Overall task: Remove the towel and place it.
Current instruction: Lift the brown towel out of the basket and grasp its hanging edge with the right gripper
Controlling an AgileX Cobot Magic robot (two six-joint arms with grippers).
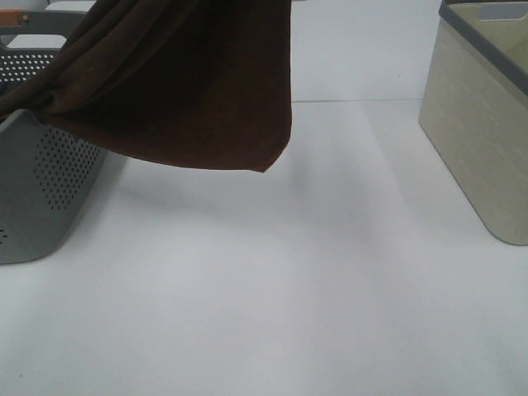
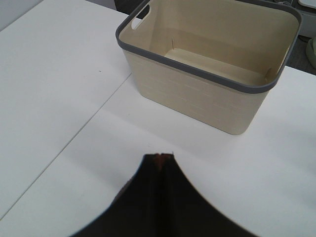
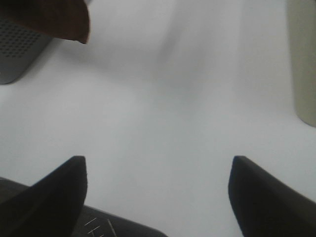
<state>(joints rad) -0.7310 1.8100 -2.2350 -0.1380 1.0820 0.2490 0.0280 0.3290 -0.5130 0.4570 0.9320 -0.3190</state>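
While the towel (image 1: 190,91) hangs half out of the basket (image 1: 49,190), pinched in the closed left gripper (image 2: 158,158), the right gripper (image 3: 159,163) gapes empty; placing remains.

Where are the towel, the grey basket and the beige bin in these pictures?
towel (image 1: 190,91), high view, middle of the hanging cloth.
grey basket (image 1: 49,181), high view, perforated side wall.
beige bin (image 2: 197,101), left wrist view, outer wall.
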